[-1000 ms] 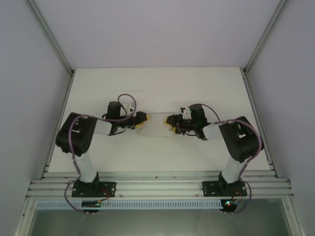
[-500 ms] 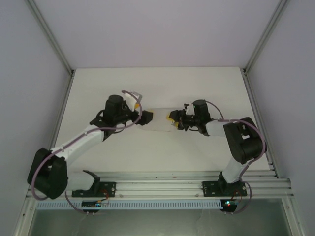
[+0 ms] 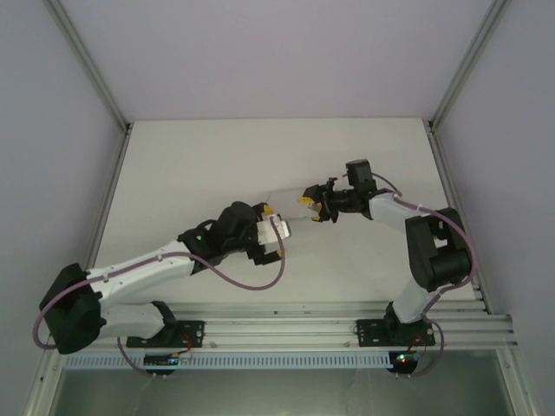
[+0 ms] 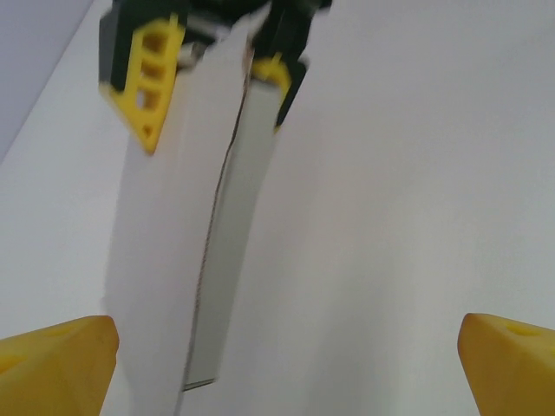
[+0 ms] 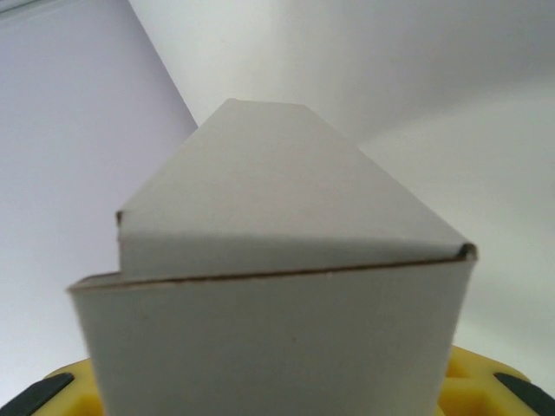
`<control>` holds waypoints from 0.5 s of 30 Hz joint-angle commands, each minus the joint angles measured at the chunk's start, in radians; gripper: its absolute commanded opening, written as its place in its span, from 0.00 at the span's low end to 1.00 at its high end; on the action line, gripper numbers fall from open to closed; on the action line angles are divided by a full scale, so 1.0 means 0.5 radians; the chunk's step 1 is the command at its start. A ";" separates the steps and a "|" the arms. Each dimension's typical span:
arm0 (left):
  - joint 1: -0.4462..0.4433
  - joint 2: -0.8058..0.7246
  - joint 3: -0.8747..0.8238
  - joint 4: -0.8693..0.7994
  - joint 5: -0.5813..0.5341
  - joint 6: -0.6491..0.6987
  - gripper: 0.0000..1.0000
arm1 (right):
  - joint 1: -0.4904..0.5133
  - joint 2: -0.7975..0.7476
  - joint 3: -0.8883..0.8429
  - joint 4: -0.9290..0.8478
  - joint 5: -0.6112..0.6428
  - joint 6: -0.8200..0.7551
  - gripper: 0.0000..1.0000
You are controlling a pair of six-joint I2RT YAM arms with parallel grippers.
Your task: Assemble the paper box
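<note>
The white paper box [image 4: 165, 260] is a long, partly folded card piece with a crease down its length. My right gripper [image 4: 212, 117] is shut on its far end, yellow fingers on either side. From the right wrist, the paper box [image 5: 277, 329] fills the frame with a tapered flap on top, sitting in the right gripper [image 5: 273, 394]. From above, the paper box [image 3: 289, 202] reaches left from the right gripper [image 3: 310, 204]. My left gripper [image 3: 276, 230] hangs just in front of the box's free end. The left gripper [image 4: 286, 351] is open wide and touches nothing.
The pale table [image 3: 217, 156] is bounded by aluminium rails [image 3: 277, 325] at the near edge and white enclosure walls on the left, right and back. The left arm [image 3: 147, 269] is stretched out above the near left of the table.
The left arm has risen and stretched out, and its gripper has come off the box's left end and moved nearer. The right gripper has shifted slightly right, still holding the box.
</note>
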 commanded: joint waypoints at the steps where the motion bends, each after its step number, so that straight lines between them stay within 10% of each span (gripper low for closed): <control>1: -0.006 0.103 -0.005 0.231 -0.355 0.237 1.00 | -0.002 -0.057 0.061 -0.367 -0.187 0.022 0.30; 15: 0.008 0.298 0.033 0.381 -0.263 0.264 0.90 | 0.028 -0.168 -0.100 0.171 -0.326 0.536 0.30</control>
